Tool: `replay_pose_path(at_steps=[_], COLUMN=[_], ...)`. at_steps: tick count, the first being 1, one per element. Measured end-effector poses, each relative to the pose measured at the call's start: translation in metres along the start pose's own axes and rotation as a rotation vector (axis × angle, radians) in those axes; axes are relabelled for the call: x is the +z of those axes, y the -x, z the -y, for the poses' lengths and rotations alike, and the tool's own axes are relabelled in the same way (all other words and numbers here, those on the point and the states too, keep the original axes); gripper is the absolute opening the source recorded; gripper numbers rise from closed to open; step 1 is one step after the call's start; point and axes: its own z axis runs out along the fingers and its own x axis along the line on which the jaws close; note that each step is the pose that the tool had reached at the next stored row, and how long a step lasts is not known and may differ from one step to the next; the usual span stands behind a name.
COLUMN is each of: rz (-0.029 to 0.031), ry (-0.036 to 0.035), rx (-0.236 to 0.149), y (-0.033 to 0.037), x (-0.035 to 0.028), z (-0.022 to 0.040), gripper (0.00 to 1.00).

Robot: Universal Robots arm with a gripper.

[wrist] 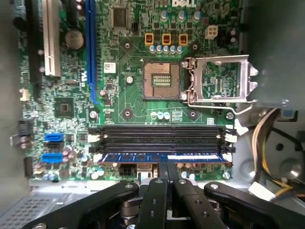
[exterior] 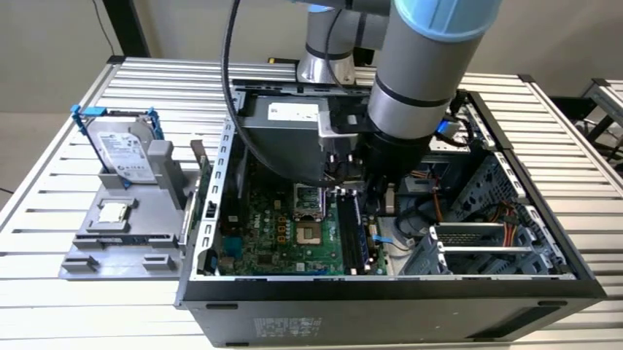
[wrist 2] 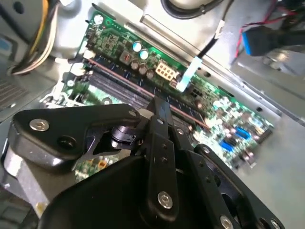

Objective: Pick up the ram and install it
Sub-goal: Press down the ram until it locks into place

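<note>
The end effector (wrist: 163, 167) hangs low inside the open computer case (exterior: 389, 292), its two black fingers (wrist: 167, 183) pressed together with their tips right at the top edge of the ram (wrist: 162, 156); nothing is held between them. The ram stands on its long edge in the motherboard's slot nearest the end effector, a bluish stick with a pale label, and its long axis runs parallel to the black memory slots (wrist: 162, 136) that lie just beside it. In the second wrist view the fingers (wrist 2: 159, 119) end above the same bank of slots, where the ram (wrist 2: 143, 83) shows as a thin brownish-edged strip running slantwise across the board. Beyond the slots, the motherboard (wrist: 124, 90) carries the open processor socket (wrist: 161, 80) with its metal retention frame (wrist: 219, 78) swung aside, and a long blue expansion slot (wrist: 90, 47) further off. In the exterior view the arm (exterior: 419, 65) reaches down into the case over the motherboard (exterior: 282, 233), and the end effector (exterior: 375, 182) is dark among the cables. Outside the case, towards the exterior view's left, a grey fixture (exterior: 122, 240) rests on the slatted bench (exterior: 58, 189), holding a hard drive (exterior: 127, 149) upright and a small square processor chip (exterior: 114, 212) flat.
</note>
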Motion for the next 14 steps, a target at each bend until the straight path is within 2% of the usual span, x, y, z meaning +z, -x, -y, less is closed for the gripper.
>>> replay_pose_path(at_steps=[10,14], rz=[-0.0002,-0.0003], ry=[0.0,-0.0001], rx=[0.0,0.0], y=[0.0011,0.0011], x=[-0.0448,-0.0448], z=[0.0007,0.0007], gripper=[0.0,0.0])
